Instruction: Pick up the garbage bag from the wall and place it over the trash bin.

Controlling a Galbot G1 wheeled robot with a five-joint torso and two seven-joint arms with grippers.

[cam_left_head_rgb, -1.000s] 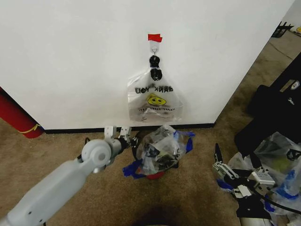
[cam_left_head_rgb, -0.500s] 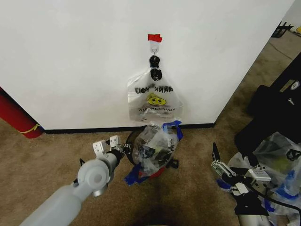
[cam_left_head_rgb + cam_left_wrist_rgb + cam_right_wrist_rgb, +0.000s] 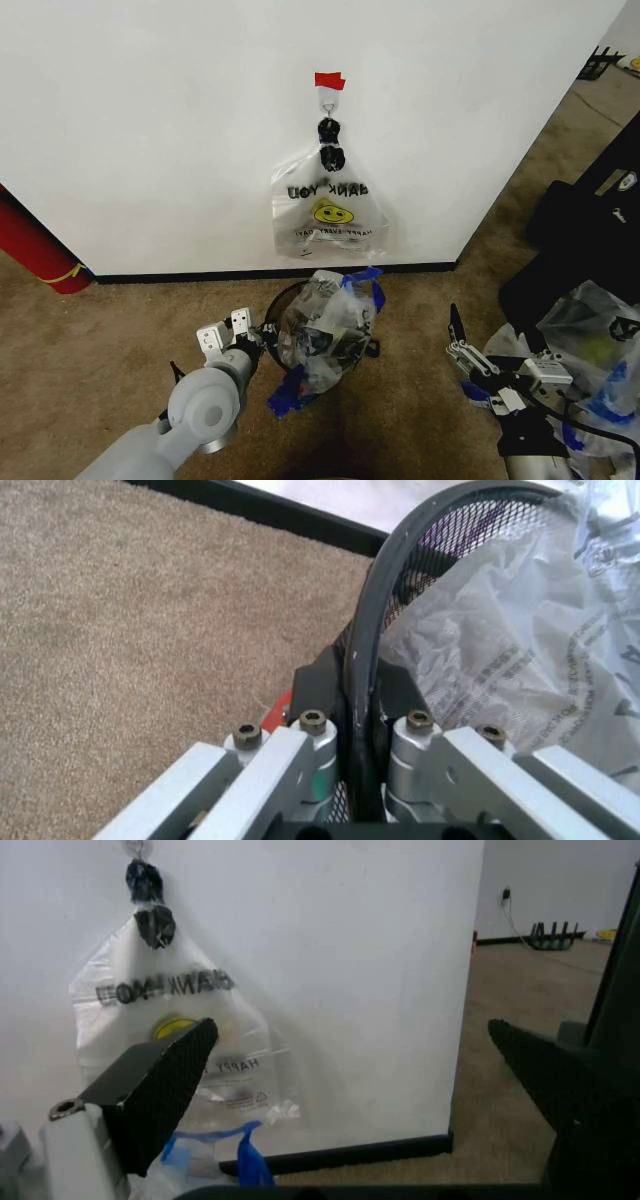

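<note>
Dragged off the wall's (image 3: 150, 120) baseboard, the trash bin (image 3: 287, 300), garbage bag (image 3: 325, 330) stuffed in, rim pinched by left gripper (image 3: 240, 335); right gripper (image 3: 470, 355) idles agape

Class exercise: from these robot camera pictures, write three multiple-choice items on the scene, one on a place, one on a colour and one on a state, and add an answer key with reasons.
1. Where is the smiley-face bag?
A. on the carpet
B. hanging from the hook on the wall
C. inside the trash bin

2. What colour is the tape strip above the hook?
A. red
B. green
C. yellow

3. What is the left gripper doing?
A. hanging open above the bin
B. gripping the smiley-face bag
C. clamped on the trash bin rim

Key: 1 B, it hangs below the hook against the wall. 2 A, the strip is red. 3 C, the left wrist view shows the rim between the gripper's fingers, beside the garbage bag.
</note>
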